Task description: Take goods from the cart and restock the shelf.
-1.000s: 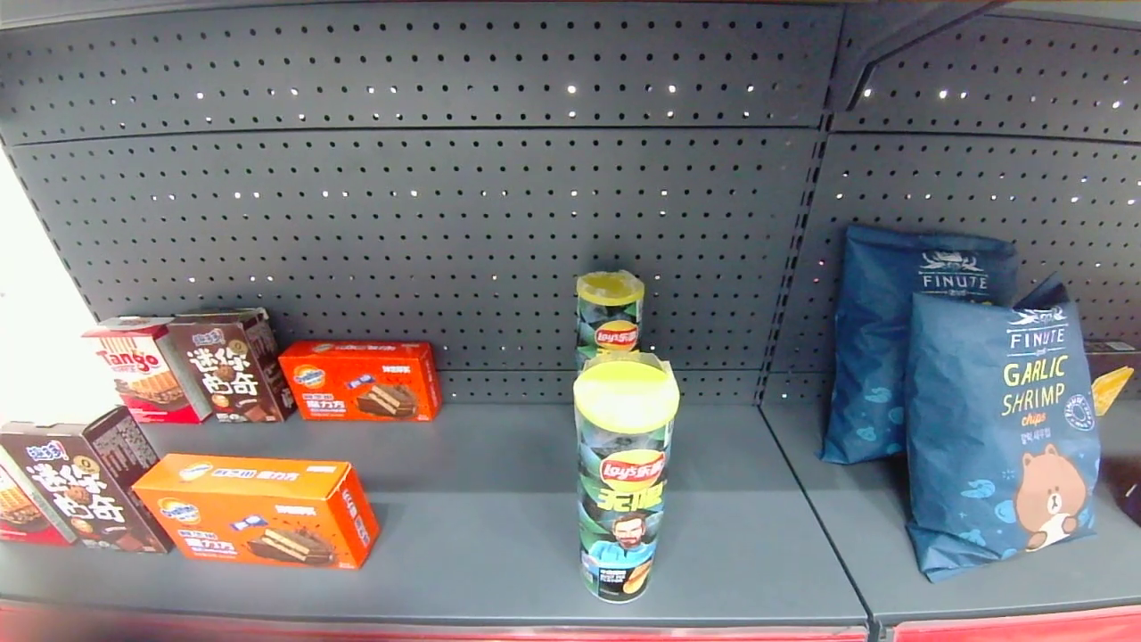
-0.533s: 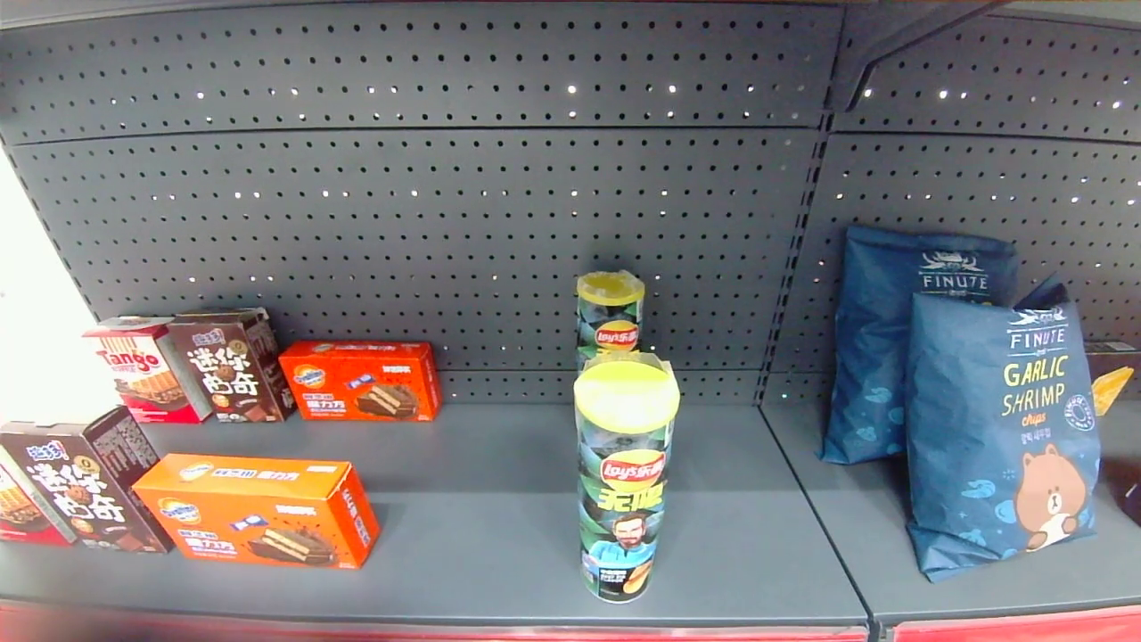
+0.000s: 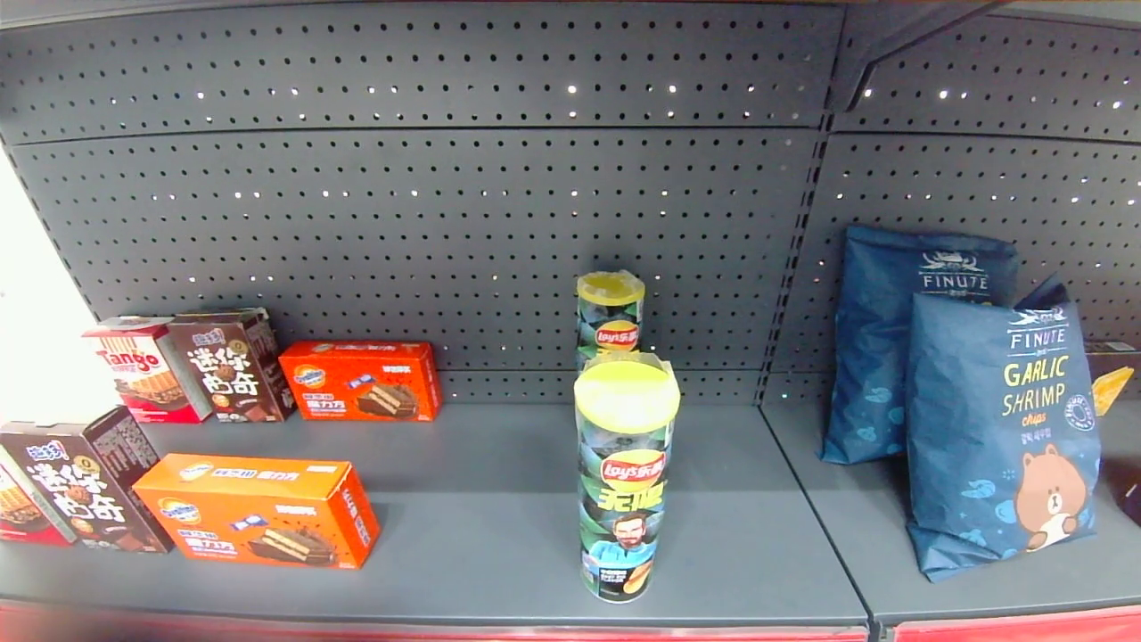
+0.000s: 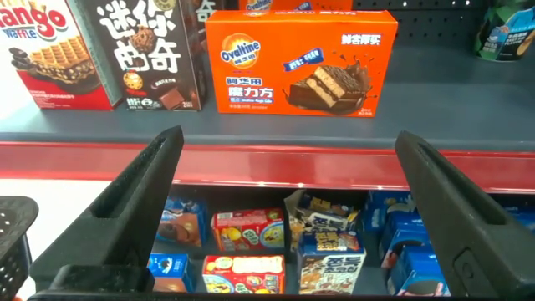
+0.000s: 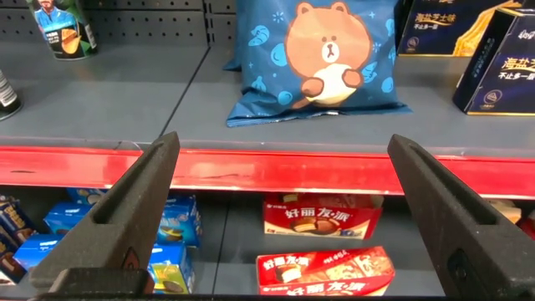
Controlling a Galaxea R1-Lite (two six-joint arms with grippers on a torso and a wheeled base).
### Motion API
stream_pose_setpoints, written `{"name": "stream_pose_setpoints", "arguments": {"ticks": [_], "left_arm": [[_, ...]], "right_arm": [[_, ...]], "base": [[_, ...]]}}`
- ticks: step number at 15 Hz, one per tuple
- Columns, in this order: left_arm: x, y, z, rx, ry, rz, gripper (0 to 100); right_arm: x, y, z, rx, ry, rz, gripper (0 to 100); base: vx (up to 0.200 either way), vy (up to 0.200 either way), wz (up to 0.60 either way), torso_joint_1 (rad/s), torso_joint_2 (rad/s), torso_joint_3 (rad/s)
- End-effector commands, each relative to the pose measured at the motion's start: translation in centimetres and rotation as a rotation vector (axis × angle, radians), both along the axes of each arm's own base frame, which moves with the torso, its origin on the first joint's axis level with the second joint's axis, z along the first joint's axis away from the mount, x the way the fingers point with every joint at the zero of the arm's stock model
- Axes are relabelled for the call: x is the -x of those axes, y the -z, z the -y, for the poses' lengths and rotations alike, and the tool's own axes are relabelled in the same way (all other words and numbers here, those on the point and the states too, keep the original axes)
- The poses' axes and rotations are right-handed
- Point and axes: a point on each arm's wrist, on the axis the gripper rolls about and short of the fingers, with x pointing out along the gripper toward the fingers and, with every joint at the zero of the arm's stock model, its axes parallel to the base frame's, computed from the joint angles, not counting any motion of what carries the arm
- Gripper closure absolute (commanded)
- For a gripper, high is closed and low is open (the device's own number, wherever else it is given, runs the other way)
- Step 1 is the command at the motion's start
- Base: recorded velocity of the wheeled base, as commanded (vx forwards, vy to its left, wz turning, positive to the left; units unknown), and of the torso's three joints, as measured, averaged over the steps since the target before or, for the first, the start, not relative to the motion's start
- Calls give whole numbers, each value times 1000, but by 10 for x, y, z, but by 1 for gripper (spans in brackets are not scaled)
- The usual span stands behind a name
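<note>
Brand print on orange box point(image 3: 258, 508), can point(image 3: 624, 481), blue bag point(image 3: 998, 437)

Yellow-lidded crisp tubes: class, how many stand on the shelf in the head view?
2. The front tube stands near the shelf edge; the rear tube stands right behind it by the pegboard, its base hidden.

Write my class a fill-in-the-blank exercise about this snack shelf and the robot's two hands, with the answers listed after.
1. The front chip can and the rear chip can both have ____ lids.
2. The animal printed on the front blue bag is a ____.
3. In the head view, the front orange box lies to the ____ of the front chip can.
4. The left hand and the right hand hold nothing; their jaws stand ____, not shut.
Answers: yellow; bear; left; open.
</note>
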Motion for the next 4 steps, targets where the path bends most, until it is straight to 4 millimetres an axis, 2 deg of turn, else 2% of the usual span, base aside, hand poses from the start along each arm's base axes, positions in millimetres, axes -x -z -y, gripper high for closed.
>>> {"name": "stream_pose_setpoints", "arguments": {"ticks": [1, 4], "left_arm": [[0, 0, 0, 0, -1, 1, 0], [0, 0, 0, 0, -2, 1, 0]], "right_arm": [[0, 0, 0, 0, -1, -1, 0], [0, 0, 0, 0, 0, -1, 0]], "base": [[0, 0, 0, 0, 0, 0], [0, 0, 0, 0, 0, 0]]}}
